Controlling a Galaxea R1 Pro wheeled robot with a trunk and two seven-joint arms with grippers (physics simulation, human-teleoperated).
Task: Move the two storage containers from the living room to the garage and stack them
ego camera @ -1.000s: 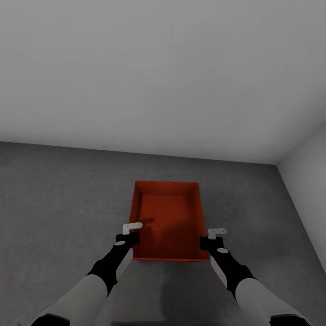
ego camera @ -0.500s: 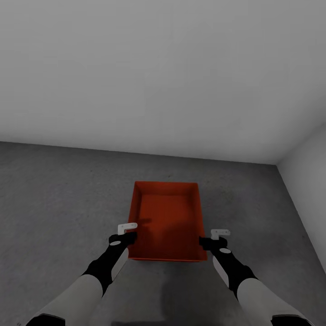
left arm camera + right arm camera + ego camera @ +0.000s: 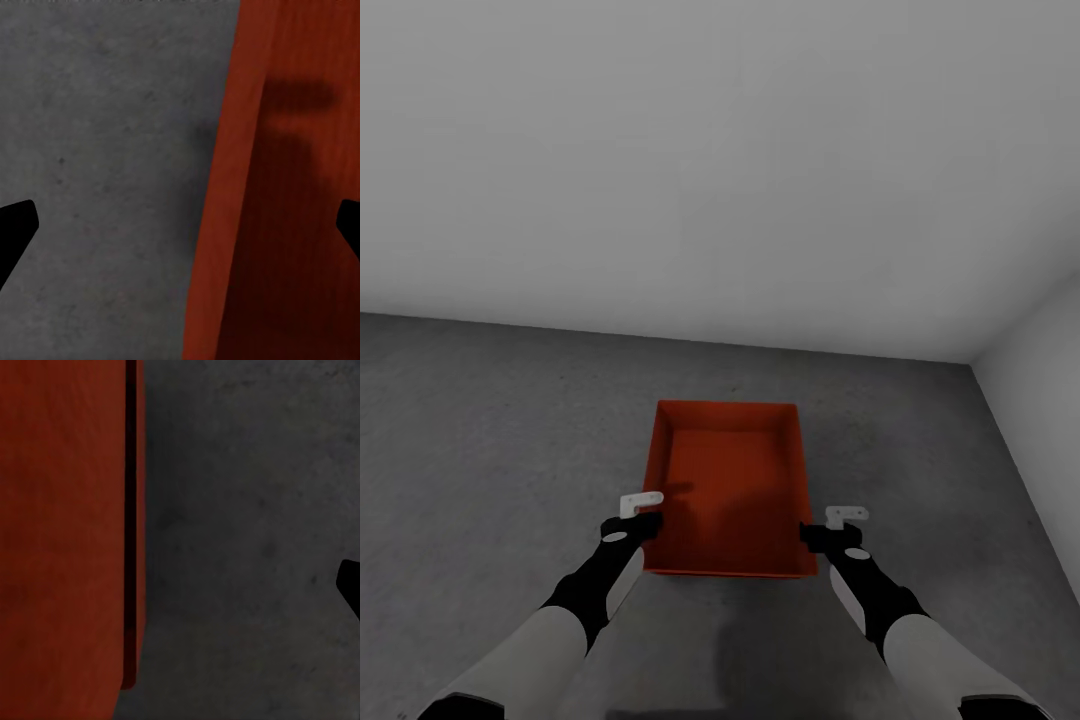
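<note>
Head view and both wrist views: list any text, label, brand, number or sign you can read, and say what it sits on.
None: no readable text in any view.
The orange-red container has plain walls and a plain inside, with no label or mark.
The concrete floor and the pale grey wall carry no sign or number.
The left gripper and the right gripper show no brand or lettering.
</note>
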